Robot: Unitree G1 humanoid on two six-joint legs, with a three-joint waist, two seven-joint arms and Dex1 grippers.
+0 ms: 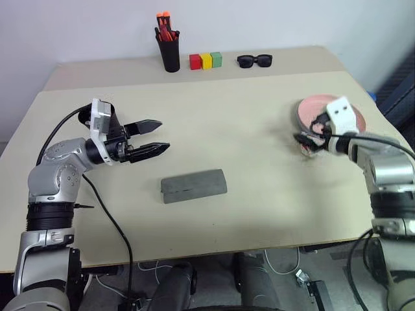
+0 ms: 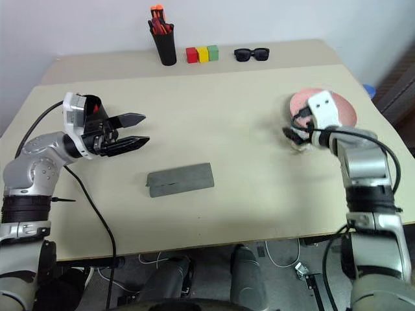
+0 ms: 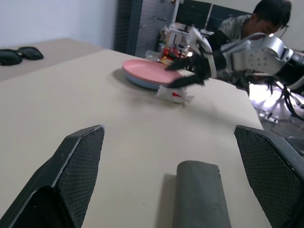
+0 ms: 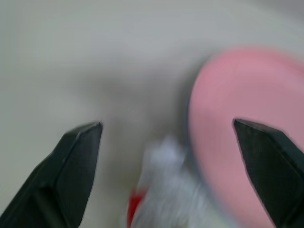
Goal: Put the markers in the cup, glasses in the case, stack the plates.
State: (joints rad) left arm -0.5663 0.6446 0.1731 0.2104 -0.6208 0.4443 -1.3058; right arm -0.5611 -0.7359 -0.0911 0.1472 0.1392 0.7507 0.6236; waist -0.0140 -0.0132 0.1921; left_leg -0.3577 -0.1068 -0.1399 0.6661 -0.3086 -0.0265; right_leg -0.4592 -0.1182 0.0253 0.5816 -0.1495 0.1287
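Observation:
The salmon pink plate [image 3: 145, 69] lies on the light blue plate [image 3: 142, 83] at the table's right side. My right gripper [image 1: 306, 138] stands open at their near-left rim, above a small white thing with a red patch [image 3: 175, 95]; what that thing is I cannot tell. The grey case [image 1: 193, 185] lies shut in the middle of the table. My left gripper [image 1: 154, 137] hovers open to the left of the case, pointing right, with nothing between its fingers. The markers, the cup and the glasses are at the back of the table.
At the back of the table stand a narrow black holder with orange-red pens [image 1: 170, 46], three coloured blocks [image 1: 205, 61] and black sunglasses [image 1: 254, 61]. A person [image 3: 270, 16] sits beyond the table's right side.

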